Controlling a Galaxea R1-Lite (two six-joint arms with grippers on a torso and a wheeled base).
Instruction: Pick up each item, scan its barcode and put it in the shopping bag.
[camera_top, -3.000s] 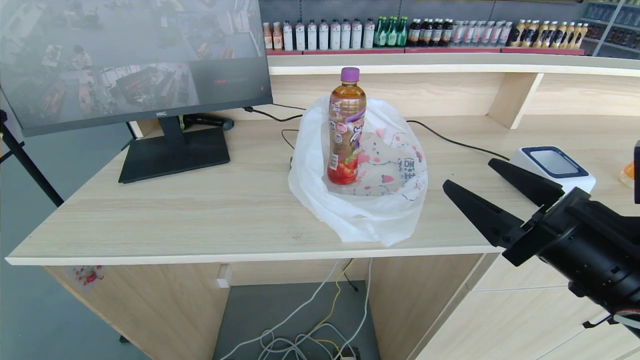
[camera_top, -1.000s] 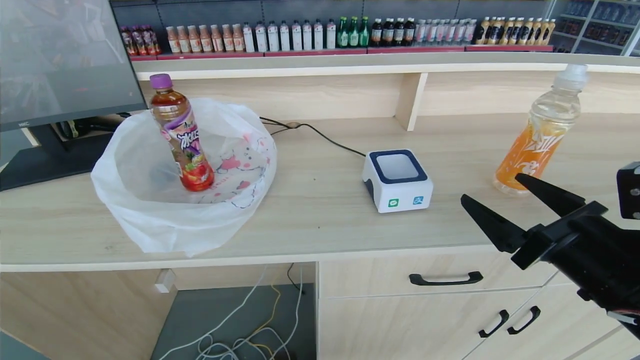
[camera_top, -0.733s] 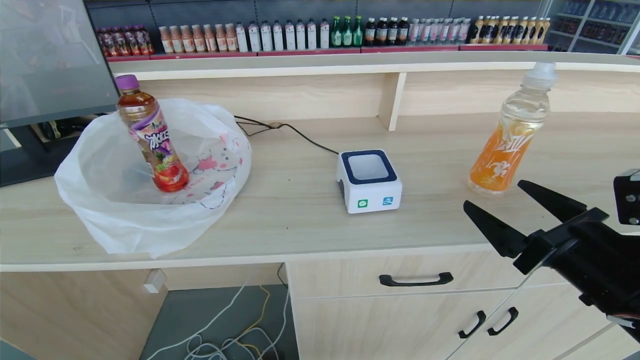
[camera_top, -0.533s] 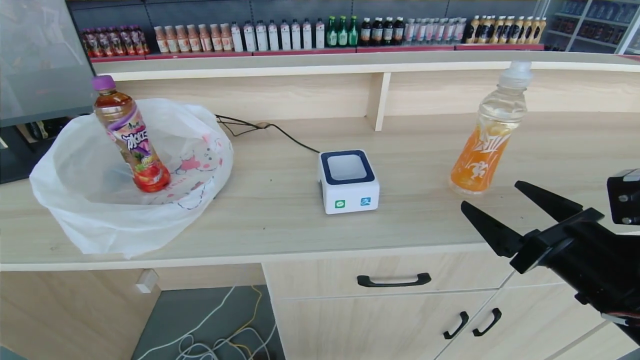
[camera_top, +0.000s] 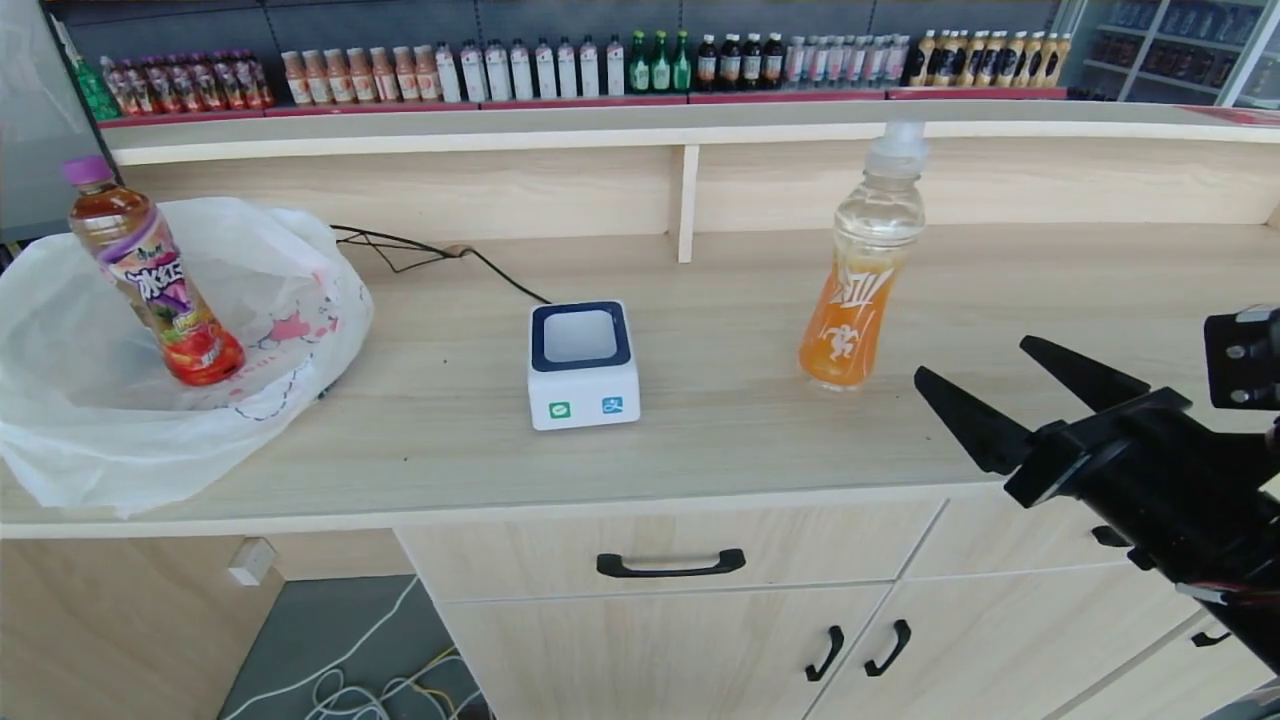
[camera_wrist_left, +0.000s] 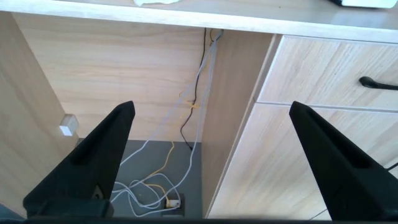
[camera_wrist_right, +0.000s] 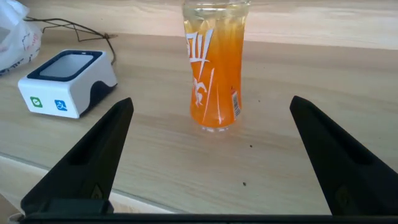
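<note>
Next up looks like the orange bottle (camera_top: 858, 300), standing upright on the counter (camera_top: 700, 450) right of centre in the head view, well apart from the shopping bag (camera_top: 100, 440) at the left edge. The right gripper (camera_top: 972, 357) sits lower right, fingers spread wide, near the bottle but not touching it. I'd go in level and close around the orange middle, not up by the cap; it's tall and slim, so a nudge could tip it. What looks like the barcode faces the wrist camera, so I'd keep that strip uncovered for the scanner (camera_top: 583, 362). The left gripper (camera_wrist_left: 211, 109) hangs below the counter edge, fingers apart too.

Versus three seconds back, the whole head view has swung: the bag with the tea bottle (camera_top: 150, 275) goes from centre to far left, and that's the camera moving, not the things. The orange bottle is now fully in frame. The right gripper keeps its lower-right spot and its spread
</note>
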